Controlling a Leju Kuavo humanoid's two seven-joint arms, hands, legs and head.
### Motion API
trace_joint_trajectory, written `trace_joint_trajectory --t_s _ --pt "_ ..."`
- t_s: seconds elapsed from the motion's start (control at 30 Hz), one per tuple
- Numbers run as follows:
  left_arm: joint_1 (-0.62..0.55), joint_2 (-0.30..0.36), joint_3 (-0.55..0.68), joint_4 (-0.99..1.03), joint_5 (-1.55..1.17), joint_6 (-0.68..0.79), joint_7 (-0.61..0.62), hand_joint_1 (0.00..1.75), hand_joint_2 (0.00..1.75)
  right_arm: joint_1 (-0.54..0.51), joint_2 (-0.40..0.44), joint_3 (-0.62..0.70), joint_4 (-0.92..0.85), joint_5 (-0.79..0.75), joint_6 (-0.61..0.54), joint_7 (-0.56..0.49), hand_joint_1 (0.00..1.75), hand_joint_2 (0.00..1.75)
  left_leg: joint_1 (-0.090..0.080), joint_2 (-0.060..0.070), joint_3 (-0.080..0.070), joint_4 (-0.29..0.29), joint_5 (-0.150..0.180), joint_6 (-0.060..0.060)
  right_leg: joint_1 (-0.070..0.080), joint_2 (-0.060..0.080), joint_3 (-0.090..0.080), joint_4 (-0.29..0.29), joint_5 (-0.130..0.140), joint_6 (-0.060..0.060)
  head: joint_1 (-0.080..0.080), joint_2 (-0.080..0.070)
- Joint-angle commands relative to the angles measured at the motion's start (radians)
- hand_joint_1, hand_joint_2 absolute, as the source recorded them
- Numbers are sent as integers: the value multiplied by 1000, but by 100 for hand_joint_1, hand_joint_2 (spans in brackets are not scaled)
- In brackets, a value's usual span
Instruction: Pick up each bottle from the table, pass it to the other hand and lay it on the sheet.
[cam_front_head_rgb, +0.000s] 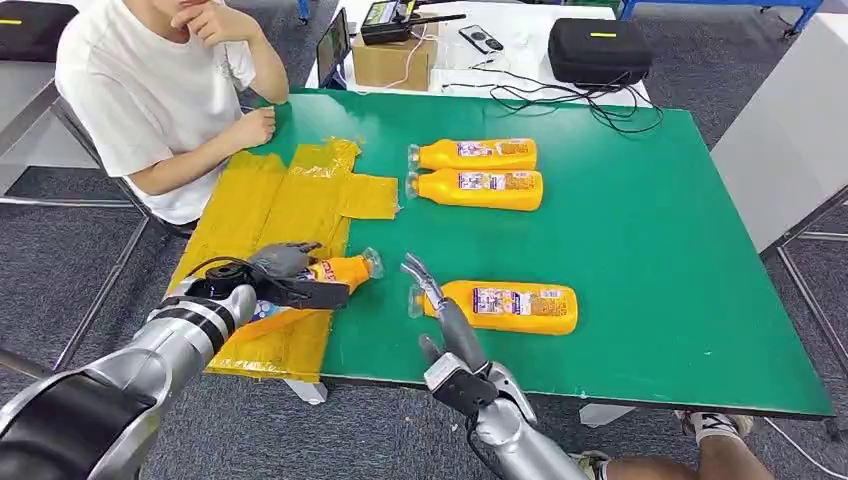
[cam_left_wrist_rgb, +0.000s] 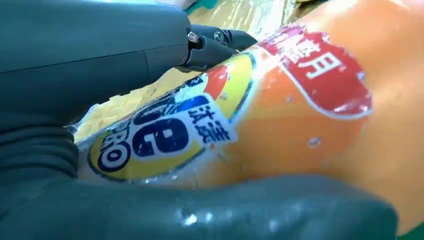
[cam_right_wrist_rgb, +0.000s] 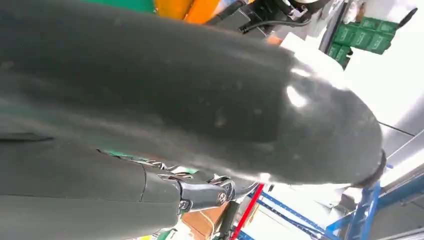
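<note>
One orange bottle (cam_front_head_rgb: 335, 272) lies gripped over the yellow sheet's (cam_front_head_rgb: 290, 200) near edge. Three more bottles (cam_front_head_rgb: 478, 154) (cam_front_head_rgb: 478, 189) (cam_front_head_rgb: 505, 306) lie flat on the green table (cam_front_head_rgb: 660, 250), right of it.

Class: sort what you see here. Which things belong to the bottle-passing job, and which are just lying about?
Part of the job:
- bottle in the left hand
- left hand
- right hand
- three bottles on the table
- yellow sheet

Lying about:
- cardboard box
- black case
- cables
- seated person

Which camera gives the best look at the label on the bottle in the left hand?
The left wrist view: the held bottle fills it, label print readable. The head view shows it small under the left hand. The right wrist view doesn't help.
</note>
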Motion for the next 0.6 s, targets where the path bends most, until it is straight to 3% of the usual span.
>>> trace_joint_trajectory --t_s 0.03,0.3,0.4,0.6 --pt "-1 7 -38 45 0 -7 11 0 0 -12 -24 12 9 3 -4 -5 0 0 0 2 2 -1 -1 -1 0 1 2 -1 -1 -1 0 0" --pt "-13 -4 -17 39 22 -12 1 0 0 -17 -22 10 11 6 3 -5 0 0 0 1 2 0 -1 -1 1 1 2 0 -1 -2 0 0" --pt "-3 7 16 10 71 44 -117 0 0 -14 -30 17 -6 0 7 -5 0 0 0 1 2 0 -1 0 1 0 2 0 -1 -1 0 0" --pt "0 6 61 -9 126 82 -167 0 0 -8 -33 19 -11 -2 5 -5 0 0 1 1 2 0 -1 -1 1 0 2 -1 -1 -2 0 0"
